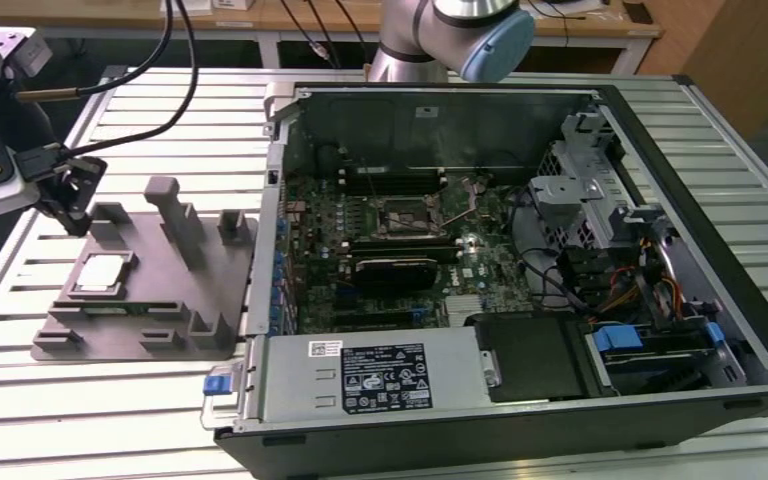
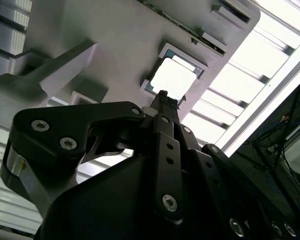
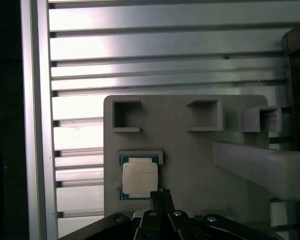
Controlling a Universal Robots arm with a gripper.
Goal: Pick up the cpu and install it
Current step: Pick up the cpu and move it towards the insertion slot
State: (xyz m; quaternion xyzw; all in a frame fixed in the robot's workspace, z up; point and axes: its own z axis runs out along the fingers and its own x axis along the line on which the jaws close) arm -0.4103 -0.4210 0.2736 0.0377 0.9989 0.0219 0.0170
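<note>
Here my tool [image 3: 160,194] hovers, pinched narrow and empty, near the cpu [image 3: 138,179] lying in its grey fixture [image 3: 189,165].

In the first wrist view the tool [image 3: 160,193] covers one corner of the cpu [image 3: 138,179]. In the exterior view the picture's top edge cuts off the arm [image 1: 418,45].

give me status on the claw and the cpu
claw shut, empty, poised by the cpu. cpu lying flat in its pocket on the grey fixture, not yet picked. Nothing between claw and cpu.
</note>
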